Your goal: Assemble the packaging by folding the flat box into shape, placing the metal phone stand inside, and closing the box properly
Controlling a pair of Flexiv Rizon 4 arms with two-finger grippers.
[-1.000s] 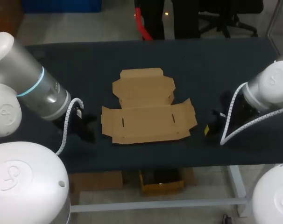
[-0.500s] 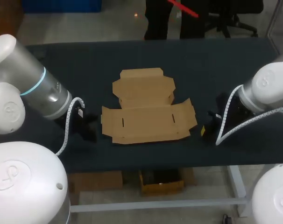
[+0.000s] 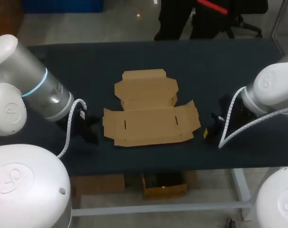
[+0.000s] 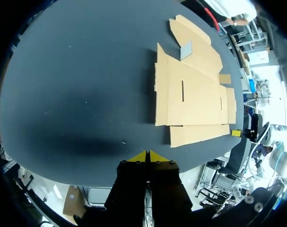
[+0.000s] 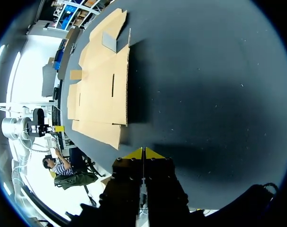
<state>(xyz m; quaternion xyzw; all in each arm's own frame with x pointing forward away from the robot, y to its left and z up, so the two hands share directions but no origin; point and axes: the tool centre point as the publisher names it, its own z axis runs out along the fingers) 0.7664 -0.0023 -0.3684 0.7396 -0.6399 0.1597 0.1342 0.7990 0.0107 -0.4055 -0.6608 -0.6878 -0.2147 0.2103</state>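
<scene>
From the head view, the left gripper [image 3: 91, 134] at lower left blends into the dark bench [image 3: 63, 61], jaws indistinct. A grey piece [image 4: 186, 51] on the flat box [image 4: 195, 99] is too small to identify.

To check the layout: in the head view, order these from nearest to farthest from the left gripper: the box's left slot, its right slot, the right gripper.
1. Left slot, on the flat box's left half, nearest the left gripper.
2. Right slot, on its right half.
3. Right gripper, past the box's right edge.
</scene>
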